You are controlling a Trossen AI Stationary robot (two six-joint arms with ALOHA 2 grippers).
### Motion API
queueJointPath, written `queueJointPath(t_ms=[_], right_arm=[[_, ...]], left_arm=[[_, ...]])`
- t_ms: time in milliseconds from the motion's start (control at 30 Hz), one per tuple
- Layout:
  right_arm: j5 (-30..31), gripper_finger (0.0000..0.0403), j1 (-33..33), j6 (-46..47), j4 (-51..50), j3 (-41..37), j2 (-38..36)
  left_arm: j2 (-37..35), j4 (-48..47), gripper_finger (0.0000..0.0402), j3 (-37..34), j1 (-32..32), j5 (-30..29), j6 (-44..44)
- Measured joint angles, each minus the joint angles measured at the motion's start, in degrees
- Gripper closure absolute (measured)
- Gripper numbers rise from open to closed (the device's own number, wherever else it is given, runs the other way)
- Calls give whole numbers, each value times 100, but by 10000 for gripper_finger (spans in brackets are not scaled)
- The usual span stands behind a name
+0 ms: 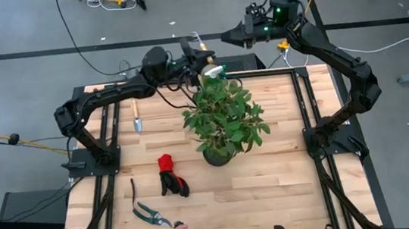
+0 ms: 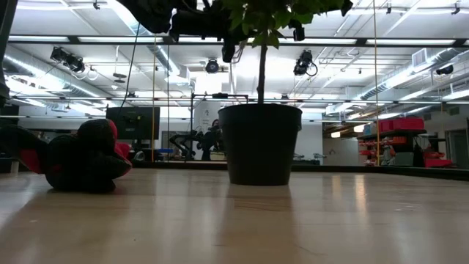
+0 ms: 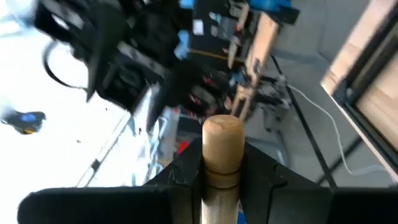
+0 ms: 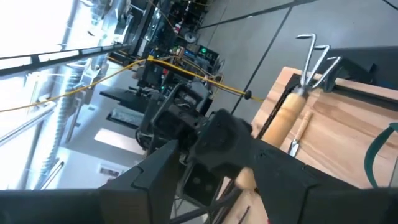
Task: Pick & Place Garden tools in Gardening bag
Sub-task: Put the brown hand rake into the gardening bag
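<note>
The left tool (image 1: 197, 54) was clamped on the wooden handle of a hand rake (image 4: 305, 74), held aloft at the counter's (image 1: 288, 189) far edge, beyond the potted plant (image 1: 224, 120). The rake's long axis ran outward from the tool, prongs pointing away from the counter. The right tool (image 1: 228, 36) hovered just beside it, jaws parted and empty. No gardening bag could be made out, so the carry's direction stayed unclear.

The plant (image 1: 224, 116) has green leaves and stands in a black pot (image 2: 260, 143) on a pale wooden table (image 1: 273, 187). The gloves (image 1: 170, 174) are red and black. The rake (image 4: 300, 93) has a light wooden handle and silver prongs.
</note>
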Motion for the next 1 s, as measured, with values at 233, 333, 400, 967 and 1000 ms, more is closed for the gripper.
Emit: queueJointPath(t_ms=[233, 333, 400, 967, 1000], right_arm=[[0, 204, 0, -80, -1, 0, 0], [2, 204, 0, -80, -2, 0, 0], [2, 204, 0, -80, -2, 0, 0], [20, 204, 0, -105, 0, 0, 0], [20, 204, 0, -123, -2, 0, 0]], left_arm=[[0, -98, 314, -1, -51, -278, 402], [-11, -106, 321, 0, -134, -279, 479], [-17, -98, 326, 0, -181, -275, 494], [-540, -1289, 327, -9, -195, -320, 189], [-570, -1400, 326, -11, -189, -324, 155]])
